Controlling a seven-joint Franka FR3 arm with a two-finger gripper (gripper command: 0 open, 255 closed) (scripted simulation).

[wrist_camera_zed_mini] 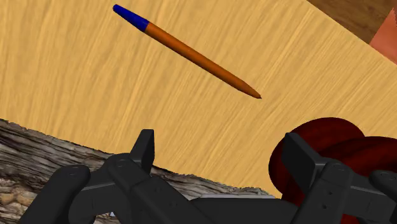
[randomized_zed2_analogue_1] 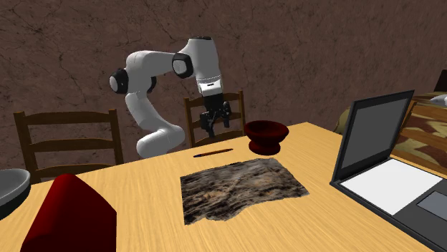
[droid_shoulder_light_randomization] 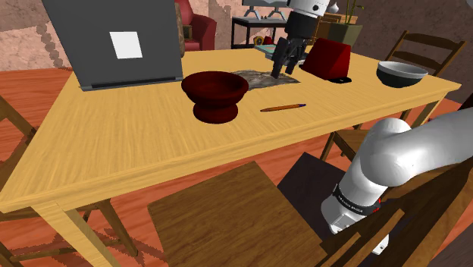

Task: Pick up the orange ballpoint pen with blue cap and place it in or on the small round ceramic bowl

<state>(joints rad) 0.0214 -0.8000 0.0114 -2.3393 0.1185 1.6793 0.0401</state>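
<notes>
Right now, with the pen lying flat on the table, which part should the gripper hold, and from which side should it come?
Take the pen at the middle of its orange barrel, from straight above, with the gripper turned so its fingers close across it. It is long, thin and flat on the table, bare wood on both sides, so the middle probably balances best.
</notes>
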